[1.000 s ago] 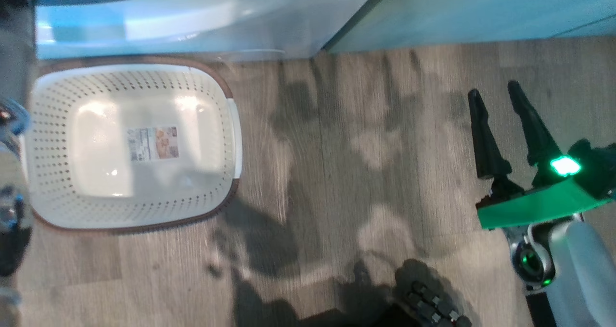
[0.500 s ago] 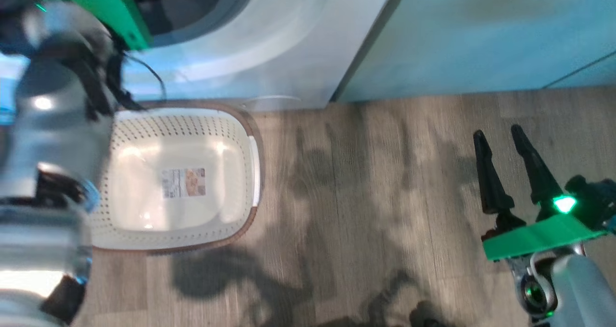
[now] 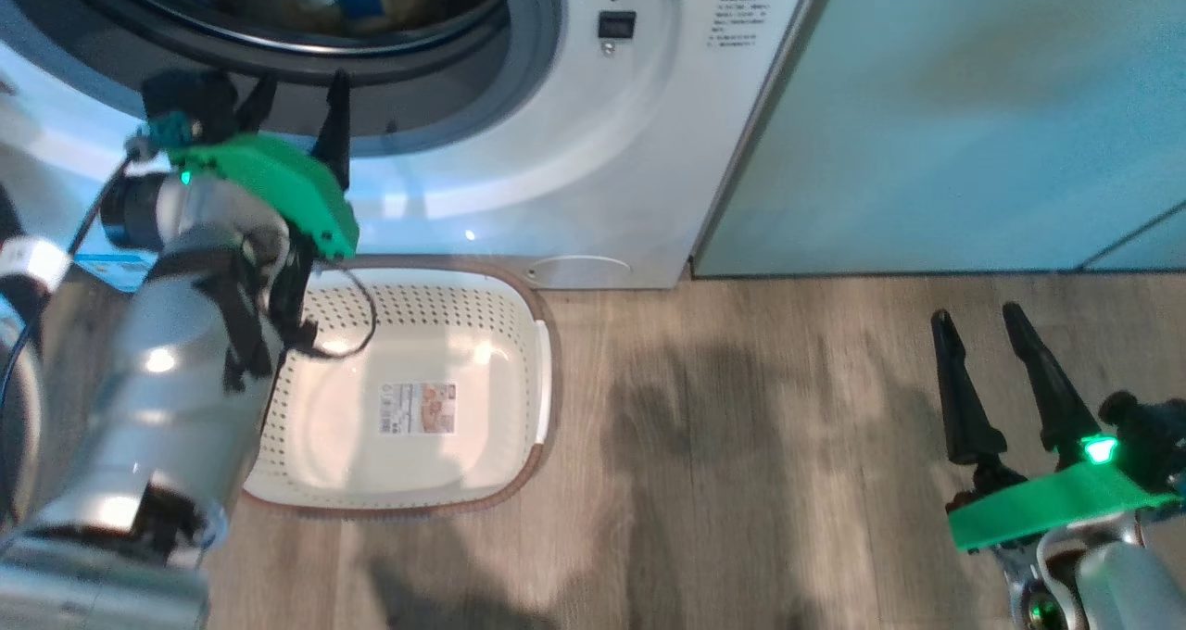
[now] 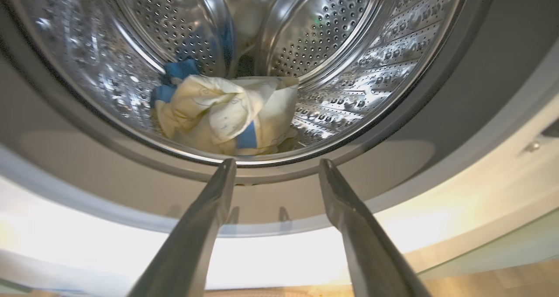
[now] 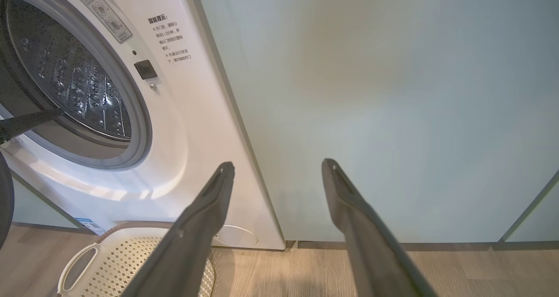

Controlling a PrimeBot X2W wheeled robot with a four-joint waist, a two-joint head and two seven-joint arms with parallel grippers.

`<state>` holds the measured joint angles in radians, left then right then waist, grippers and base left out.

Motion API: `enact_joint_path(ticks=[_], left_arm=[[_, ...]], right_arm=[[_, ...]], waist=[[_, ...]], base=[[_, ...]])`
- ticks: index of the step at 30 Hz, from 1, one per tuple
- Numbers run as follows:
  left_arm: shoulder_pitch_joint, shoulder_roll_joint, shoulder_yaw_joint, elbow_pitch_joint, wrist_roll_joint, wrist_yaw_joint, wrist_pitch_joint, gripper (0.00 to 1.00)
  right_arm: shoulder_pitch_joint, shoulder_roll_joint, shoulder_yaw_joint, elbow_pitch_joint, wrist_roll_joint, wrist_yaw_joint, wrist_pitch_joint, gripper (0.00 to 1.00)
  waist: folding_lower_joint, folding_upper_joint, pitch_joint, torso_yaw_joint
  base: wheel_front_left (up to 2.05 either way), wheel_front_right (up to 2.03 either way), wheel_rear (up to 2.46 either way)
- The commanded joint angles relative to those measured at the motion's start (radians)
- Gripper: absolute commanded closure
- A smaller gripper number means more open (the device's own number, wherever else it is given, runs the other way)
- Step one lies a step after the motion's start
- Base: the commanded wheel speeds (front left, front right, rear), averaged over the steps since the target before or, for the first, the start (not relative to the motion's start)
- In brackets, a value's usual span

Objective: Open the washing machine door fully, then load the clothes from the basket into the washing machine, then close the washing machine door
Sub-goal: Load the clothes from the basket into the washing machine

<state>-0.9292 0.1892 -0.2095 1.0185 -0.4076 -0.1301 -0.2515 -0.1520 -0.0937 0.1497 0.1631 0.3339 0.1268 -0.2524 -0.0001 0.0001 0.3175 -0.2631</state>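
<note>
Pale yellow soft clothes (image 4: 222, 113) sit bunched at the bottom of the shiny steel drum (image 4: 349, 48), left hand (image 4: 277, 161) and right hand (image 3: 975, 313) both spread wide and empty, so a trailing fold could get pinched on closing.

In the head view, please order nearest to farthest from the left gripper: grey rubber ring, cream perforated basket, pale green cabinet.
1. Grey rubber ring, just ahead of the left gripper.
2. Cream perforated basket, below it.
3. Pale green cabinet, far right.
</note>
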Motion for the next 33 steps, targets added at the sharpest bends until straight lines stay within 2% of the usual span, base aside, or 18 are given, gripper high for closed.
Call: enact_joint_path(ticks=[1, 10, 23, 33], left_arm=[[0.019, 0.06, 0.01, -0.063, -0.014, 0.0, -0.01, 0.0], [0.236, 0.099, 0.061, -0.279, -0.059, 0.0, -0.01, 0.0], [0.561, 0.077, 0.198, -0.553, -0.033, -0.001, -0.01, 0.0], [0.706, 0.066, 0.221, -0.66, -0.023, -0.001, -0.01, 0.0]], right_arm=[[0.012, -0.021, 0.008, -0.027, -0.006, 0.004, -0.009, 0.0], [0.056, -0.032, -0.021, -0.03, -0.004, 0.004, -0.009, 0.0], [0.133, -0.035, -0.04, -0.033, -0.004, 0.004, -0.009, 0.0], [0.182, -0.043, -0.052, -0.036, -0.008, 0.004, -0.009, 0.0]], waist=[[0.0001, -0.0001, -0.028, 0.022], [0.0001, -0.0001, -0.095, 0.06], [0.0001, -0.0001, -0.204, 0.069], [0.0001, -0.0001, -0.275, 0.071]], base=[[0.0, 0.0, 0.0], [0.0, 0.0, 0.0], [0.0, 0.0, 0.0], [0.0, 0.0, 0.0]])
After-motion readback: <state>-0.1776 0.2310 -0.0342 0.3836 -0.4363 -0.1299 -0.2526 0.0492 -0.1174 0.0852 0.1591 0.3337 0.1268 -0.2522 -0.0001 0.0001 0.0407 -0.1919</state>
